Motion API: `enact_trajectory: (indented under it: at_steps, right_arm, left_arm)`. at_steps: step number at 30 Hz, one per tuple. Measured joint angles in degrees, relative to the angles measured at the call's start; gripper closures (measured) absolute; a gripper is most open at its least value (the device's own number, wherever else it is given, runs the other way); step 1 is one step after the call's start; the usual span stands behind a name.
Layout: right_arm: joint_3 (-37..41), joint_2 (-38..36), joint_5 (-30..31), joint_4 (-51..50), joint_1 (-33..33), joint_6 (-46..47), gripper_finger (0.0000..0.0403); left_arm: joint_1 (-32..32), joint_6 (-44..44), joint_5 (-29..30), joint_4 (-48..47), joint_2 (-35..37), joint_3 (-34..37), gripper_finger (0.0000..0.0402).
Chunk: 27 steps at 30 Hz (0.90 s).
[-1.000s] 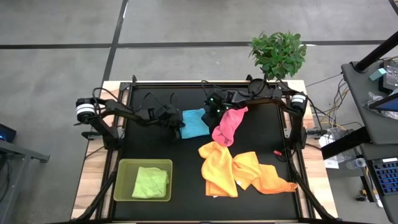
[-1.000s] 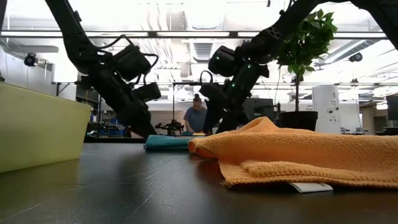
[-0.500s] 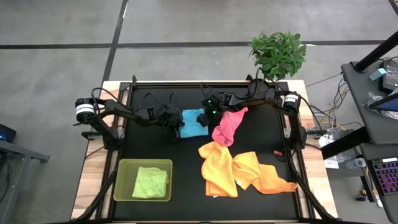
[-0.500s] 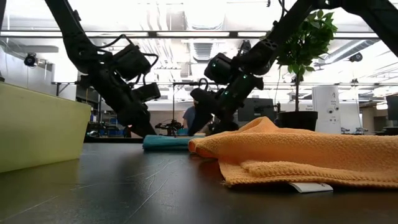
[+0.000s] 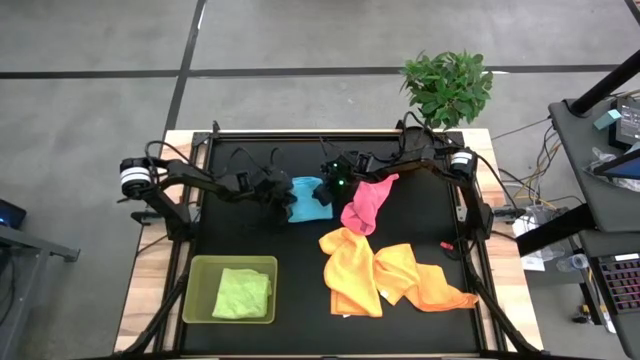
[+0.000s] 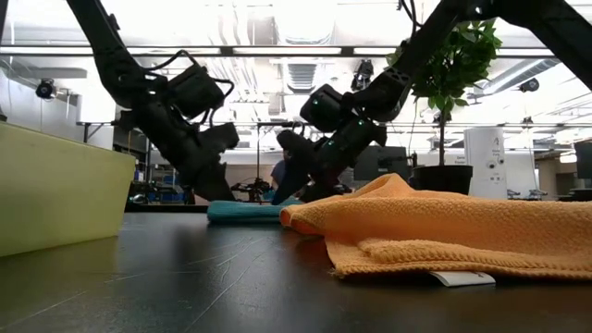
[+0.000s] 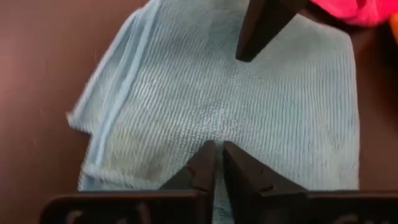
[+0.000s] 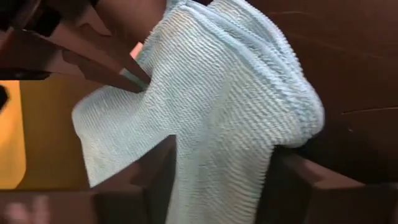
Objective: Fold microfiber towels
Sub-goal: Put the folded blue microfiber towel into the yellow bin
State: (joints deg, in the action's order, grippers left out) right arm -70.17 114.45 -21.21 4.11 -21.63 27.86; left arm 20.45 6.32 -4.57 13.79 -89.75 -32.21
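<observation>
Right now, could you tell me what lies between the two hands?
The light blue towel, seen in the high view: left hand at one edge, right hand at the other.

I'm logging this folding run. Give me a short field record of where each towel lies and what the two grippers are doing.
blue towel: flat at table's far middle, between both grippers
left gripper: shut, fingertips on the blue towel's edge
right gripper: open, fingers straddling the blue towel
pink towel: crumpled beside the blue one
yellow towel: crumpled, near middle
orange towel: crumpled, touching the yellow one
green towel: inside the tray
</observation>
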Motion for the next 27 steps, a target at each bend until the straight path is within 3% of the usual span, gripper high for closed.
enact_trajectory:
  at_steps: [8, 12, 19, 22, 24, 27]
  right_arm:
    - [0.22, -0.90, 0.20, 0.06, 0.11, -2.52, 0.0343]
    - [0.63, -0.94, 0.20, 0.84, 0.17, -4.06, 0.0380]
    - [1.67, -0.94, 1.90, 0.92, 0.54, -5.28, 0.0386]
    - [2.10, -0.98, 2.42, 1.66, 0.62, -5.82, 0.0385]
    - [2.42, -0.98, 2.73, 2.67, 0.66, -5.93, 0.0385]
    - [2.83, -1.00, 2.79, 3.81, 0.66, -5.91, 0.0385]
  left_arm:
    - [0.76, 25.73, -4.36, -4.54, 0.90, -0.15, 0.0257]
    - [0.86, 29.12, -6.18, -5.30, 1.81, -0.10, 0.0201]
    - [1.35, 31.09, -4.70, -17.10, 7.80, -1.42, 0.0167]
    - [1.31, 31.37, 1.63, -22.90, 9.92, -1.59, 0.0167]
    - [1.38, 32.88, 5.17, -22.72, 10.31, -0.81, 0.0167]
    - [1.59, 34.45, 5.22, -19.25, 9.31, -0.38, 0.0167]
